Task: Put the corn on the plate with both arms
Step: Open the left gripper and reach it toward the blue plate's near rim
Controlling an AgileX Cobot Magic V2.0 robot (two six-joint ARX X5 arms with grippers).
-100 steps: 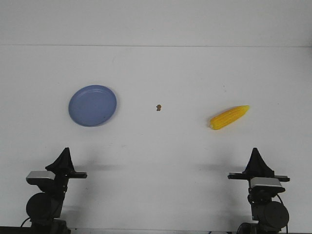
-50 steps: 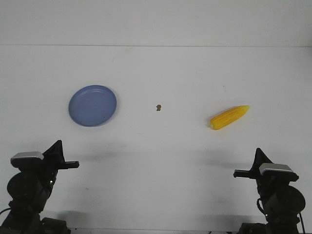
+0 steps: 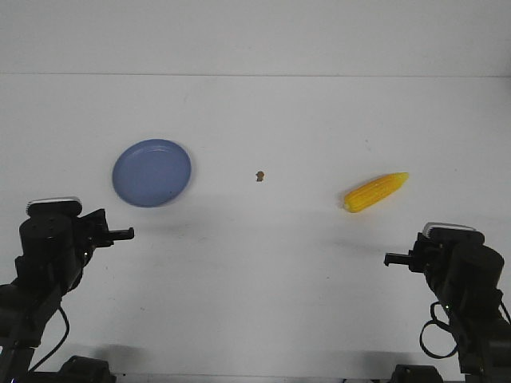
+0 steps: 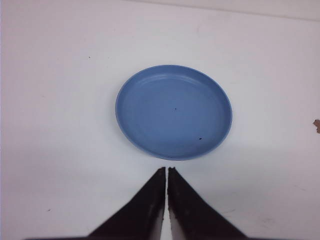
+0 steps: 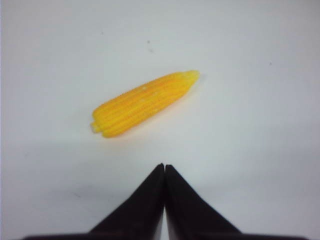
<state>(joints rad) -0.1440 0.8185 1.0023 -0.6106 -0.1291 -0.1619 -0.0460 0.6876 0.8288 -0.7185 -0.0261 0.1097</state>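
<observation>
White matte tabletop (image 3: 263,263), plain and evenly lit; a faint seam runs across its far edge where a pale wall begins. Two black jointed arms at the near corners. Round shallow periwinkle-blue plate (image 3: 152,172) lies on the left half, bare inside. Yellow tapered toy corn cob (image 3: 375,191) lies on the right half, tilted, well apart from plate. Tiny brown speck (image 3: 260,175) between them. Left pincer (image 4: 166,172) pressed together, tips just short of plate rim. Right pincer (image 5: 164,167) pressed together, near the corn, not touching.
</observation>
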